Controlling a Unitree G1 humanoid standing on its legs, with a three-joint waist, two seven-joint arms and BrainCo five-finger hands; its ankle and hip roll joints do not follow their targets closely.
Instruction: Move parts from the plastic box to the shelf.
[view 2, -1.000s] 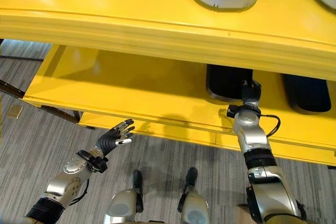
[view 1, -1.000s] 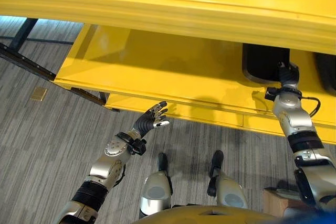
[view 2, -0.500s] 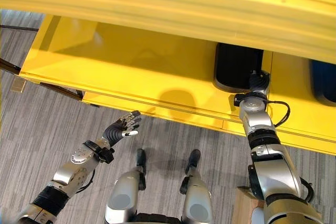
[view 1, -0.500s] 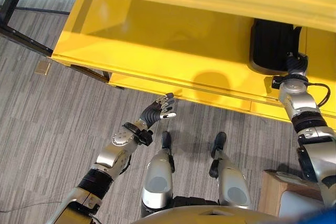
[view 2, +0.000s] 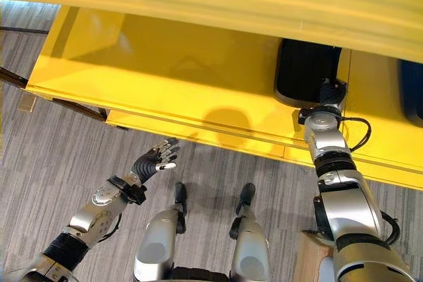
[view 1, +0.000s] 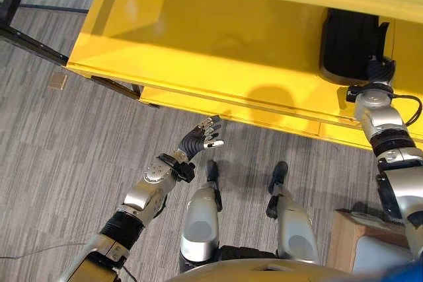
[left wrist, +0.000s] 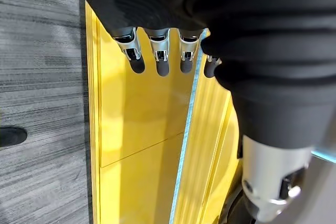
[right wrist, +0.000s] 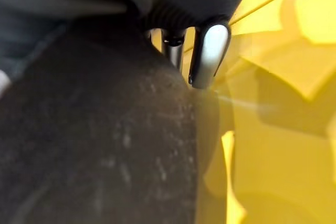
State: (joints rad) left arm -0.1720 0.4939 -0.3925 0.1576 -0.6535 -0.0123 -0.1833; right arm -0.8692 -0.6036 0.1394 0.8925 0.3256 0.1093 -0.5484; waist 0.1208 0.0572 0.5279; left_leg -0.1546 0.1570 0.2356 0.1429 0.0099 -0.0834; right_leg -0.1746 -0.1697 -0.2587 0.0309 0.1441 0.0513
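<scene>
Left eye view: black part [view 1: 350,44] lies on yellow shelf [view 1: 198,44] at 2 o'clock; right hand [view 1: 378,70] touches it, fingers hidden, state undeterminable; left hand [view 1: 201,140] open, empty; part appears rigid, bulky; grip its near edge.

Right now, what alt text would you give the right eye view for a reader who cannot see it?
The robot's right hand reaches onto the lower yellow shelf against a black ribbed part lying there, its fingers hidden. The left hand hangs open over grey carpet in front of the shelf, holding nothing.
</scene>
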